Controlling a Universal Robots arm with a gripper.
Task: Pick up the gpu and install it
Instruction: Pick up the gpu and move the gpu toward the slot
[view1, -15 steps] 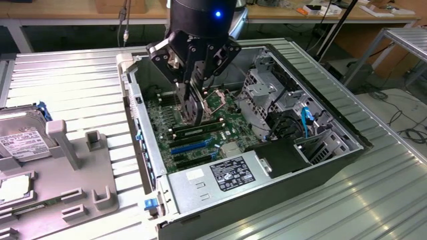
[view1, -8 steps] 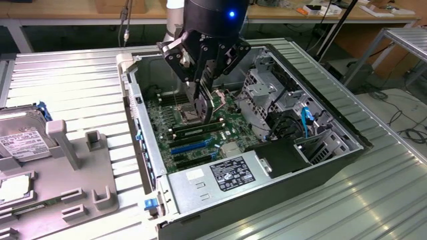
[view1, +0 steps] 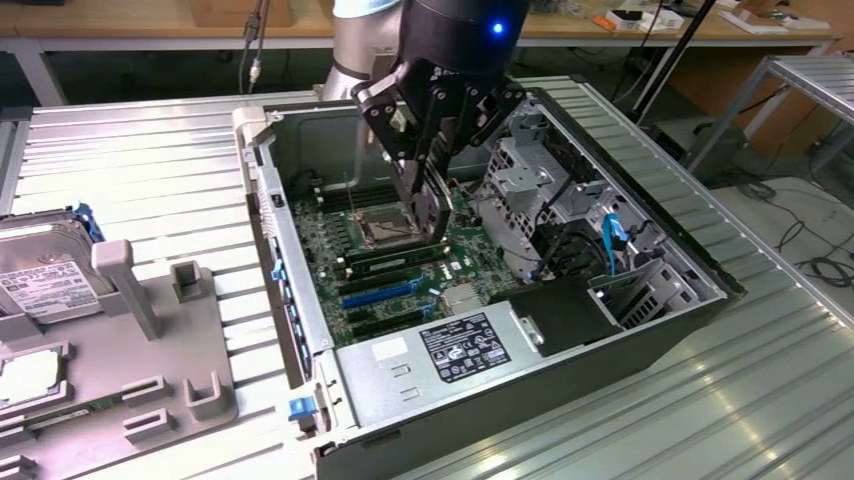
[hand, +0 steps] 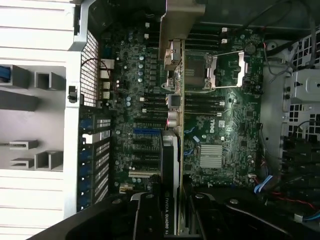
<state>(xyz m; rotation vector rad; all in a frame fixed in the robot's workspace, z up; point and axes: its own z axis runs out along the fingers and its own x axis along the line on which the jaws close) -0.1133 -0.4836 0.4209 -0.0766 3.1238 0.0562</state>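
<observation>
On a ribbed metal bench in a cluttered workshop, we see an open tower case lying on its side. The pickup looks done: the gripper has its fingers clamped narrowly on the gpu, held on edge above the green motherboard, at about twelve o'clock from the blue slots in the exterior view. Seating it appears left to do. The card is thin, flat and dark, ending in a bent silver bracket. A boxy hard drive lies at nine o'clock.
</observation>
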